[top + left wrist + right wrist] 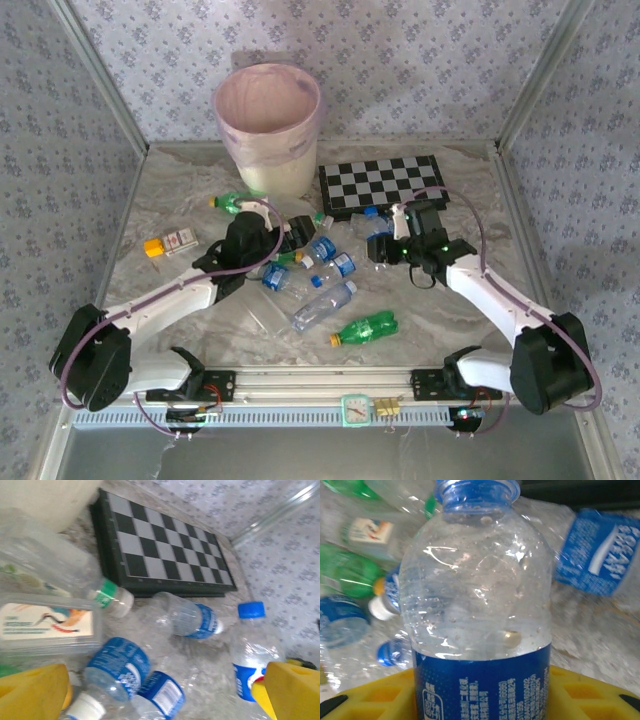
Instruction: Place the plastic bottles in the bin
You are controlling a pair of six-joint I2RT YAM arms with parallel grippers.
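The right hand (480, 700) is pinching a clear bottle (477, 595) with a blue cap, squeezing it from both sides. The left hand (160, 692) is spread wide over more bottles (117, 667), which lie on the counter (175, 195) (near the chessboard (160, 550)). The bin (285, 175) stands at the back.

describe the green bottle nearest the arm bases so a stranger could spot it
Start at the chessboard at the back of the table and come toward the near edge, past the heap of clear bottles. Just beyond the heap lies the green bottle, on its side. It is the frontmost bottle, green beside clear neighbours, yellow cap pointing left.
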